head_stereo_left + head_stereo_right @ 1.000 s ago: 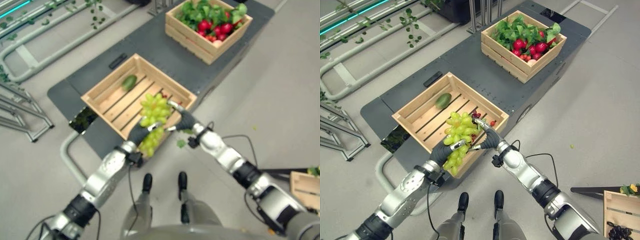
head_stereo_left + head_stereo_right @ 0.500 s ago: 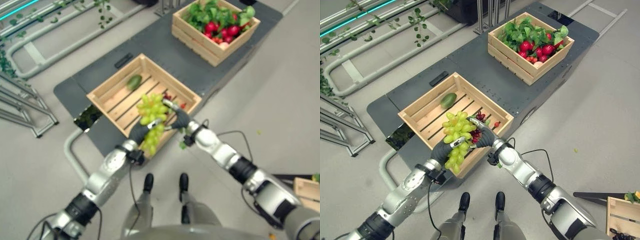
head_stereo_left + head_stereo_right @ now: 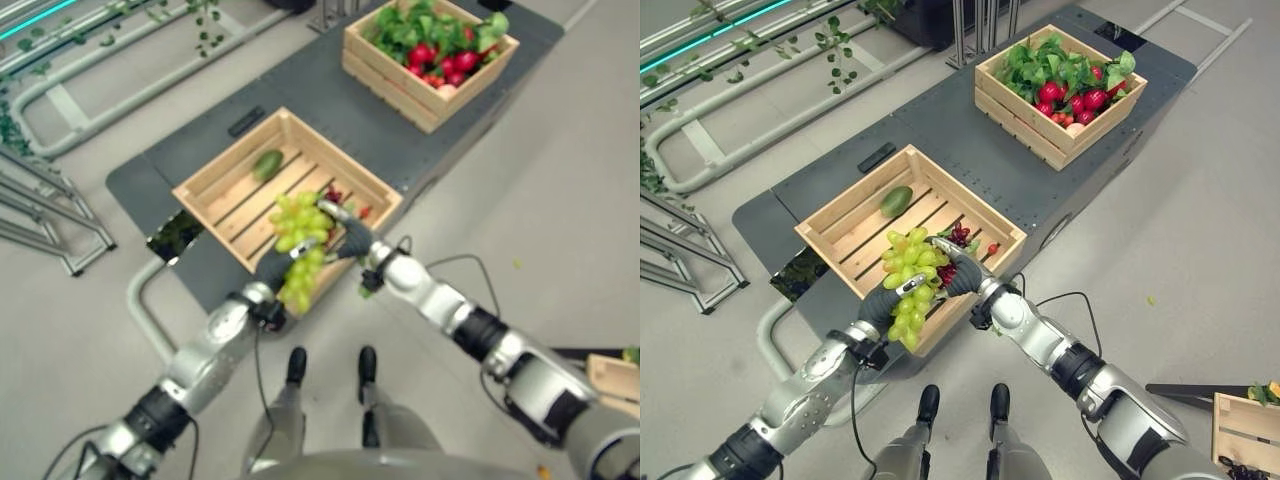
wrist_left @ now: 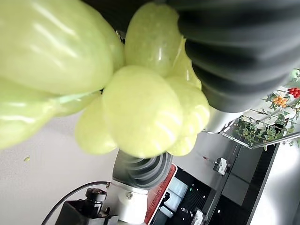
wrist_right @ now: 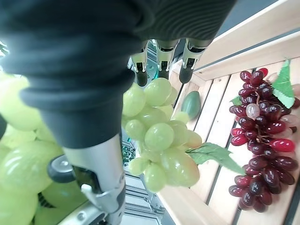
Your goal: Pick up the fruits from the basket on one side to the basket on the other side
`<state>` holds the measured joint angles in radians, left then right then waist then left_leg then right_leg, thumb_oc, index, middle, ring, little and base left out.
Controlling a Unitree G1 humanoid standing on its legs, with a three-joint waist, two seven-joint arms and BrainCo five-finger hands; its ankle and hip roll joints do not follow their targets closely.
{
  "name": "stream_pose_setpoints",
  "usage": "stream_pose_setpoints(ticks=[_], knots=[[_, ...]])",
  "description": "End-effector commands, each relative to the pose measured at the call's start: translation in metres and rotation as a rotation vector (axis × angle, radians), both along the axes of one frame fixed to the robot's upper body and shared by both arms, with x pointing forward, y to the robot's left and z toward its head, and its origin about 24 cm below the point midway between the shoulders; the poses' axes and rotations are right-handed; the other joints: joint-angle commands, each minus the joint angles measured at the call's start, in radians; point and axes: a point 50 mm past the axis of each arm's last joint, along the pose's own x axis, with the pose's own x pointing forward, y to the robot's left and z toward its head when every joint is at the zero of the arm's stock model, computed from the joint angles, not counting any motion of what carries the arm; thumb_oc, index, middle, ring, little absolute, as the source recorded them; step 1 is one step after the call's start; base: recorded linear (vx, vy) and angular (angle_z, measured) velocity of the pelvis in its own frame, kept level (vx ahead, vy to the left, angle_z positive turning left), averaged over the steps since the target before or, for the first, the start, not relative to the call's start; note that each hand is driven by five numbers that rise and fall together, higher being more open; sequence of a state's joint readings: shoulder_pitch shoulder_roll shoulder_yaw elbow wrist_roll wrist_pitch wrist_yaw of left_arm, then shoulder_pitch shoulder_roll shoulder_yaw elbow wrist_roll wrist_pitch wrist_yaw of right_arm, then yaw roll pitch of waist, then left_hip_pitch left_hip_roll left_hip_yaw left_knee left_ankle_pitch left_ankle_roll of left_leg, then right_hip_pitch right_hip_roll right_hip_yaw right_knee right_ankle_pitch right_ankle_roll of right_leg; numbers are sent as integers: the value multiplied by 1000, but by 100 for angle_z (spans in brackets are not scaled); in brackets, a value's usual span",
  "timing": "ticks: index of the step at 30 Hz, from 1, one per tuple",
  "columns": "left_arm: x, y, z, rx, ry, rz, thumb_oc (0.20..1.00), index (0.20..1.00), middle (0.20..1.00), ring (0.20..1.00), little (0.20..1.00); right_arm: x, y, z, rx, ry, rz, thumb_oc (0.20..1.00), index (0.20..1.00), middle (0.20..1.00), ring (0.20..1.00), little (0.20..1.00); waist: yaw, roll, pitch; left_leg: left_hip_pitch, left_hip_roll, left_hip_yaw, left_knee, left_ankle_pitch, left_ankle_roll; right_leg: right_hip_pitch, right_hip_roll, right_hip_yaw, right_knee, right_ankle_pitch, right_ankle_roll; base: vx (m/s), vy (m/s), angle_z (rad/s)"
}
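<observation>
Both hands meet over the near corner of the near wooden basket point(image 3: 855, 215), with a bunch of green grapes point(image 3: 908, 270) between them. The left hand point(image 3: 883, 304) comes up from below and its fingers curl around the lower part of the bunch, so the grapes are clamped in it; in its wrist view the pale green fruit point(image 4: 140, 117) presses right against the dark cover. The right hand point(image 3: 958, 278) sits just beside the bunch on its other side, fingers reaching toward the top of the grapes; in its own wrist view the dark fingertips point(image 5: 161, 70) touch the upper grapes point(image 5: 159, 136), but I cannot tell whether they close on them.

The bunch hangs over the basket's near rim, partly inside, partly drooping past the edge toward the left forearm. Just beyond the right hand, on the basket's slats, lies a bunch of dark red grapes point(image 5: 260, 140) with a green leaf point(image 5: 283, 84). Farther past both hands, near the far wall of the same basket, lies a green avocado point(image 3: 896, 200).

Well beyond the hands, on the same grey tabletop point(image 3: 940, 120), stands a second basket point(image 3: 1015, 95) holding leafy greens and red radishes point(image 3: 1065, 90).
</observation>
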<state>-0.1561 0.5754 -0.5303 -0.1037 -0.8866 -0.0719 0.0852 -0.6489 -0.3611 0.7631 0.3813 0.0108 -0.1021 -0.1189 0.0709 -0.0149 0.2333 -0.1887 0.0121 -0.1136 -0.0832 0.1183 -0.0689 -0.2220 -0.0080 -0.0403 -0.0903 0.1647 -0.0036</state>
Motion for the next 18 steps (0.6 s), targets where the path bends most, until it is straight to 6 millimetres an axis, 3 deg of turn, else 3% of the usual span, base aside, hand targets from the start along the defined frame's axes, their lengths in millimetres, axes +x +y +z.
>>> stream_pose_setpoints(ticks=[1,11,18], knots=[[-23,-82,54,-235,-187,-384,200,200,200,200,200,-24,97,42,139,-107,278,1000,1000,1000,1000,1000,17,-20,-54,-44,-62,-48,12,-65,65,-10,-33,-2,25,-88,104,0,0,0],[-23,-90,59,-255,-195,-403,200,200,200,200,200,-23,105,30,121,-48,270,1000,1000,1000,1000,1000,22,-15,-54,-47,-62,-53,14,-65,65,-13,-36,-4,29,-87,104,0,0,0],[-30,-107,66,-343,-156,-485,200,200,200,200,200,-15,115,27,91,-30,227,1000,1000,1000,1000,1000,28,-14,-58,-46,-66,-59,14,-63,66,-14,-37,-6,30,-85,103,0,0,0]])
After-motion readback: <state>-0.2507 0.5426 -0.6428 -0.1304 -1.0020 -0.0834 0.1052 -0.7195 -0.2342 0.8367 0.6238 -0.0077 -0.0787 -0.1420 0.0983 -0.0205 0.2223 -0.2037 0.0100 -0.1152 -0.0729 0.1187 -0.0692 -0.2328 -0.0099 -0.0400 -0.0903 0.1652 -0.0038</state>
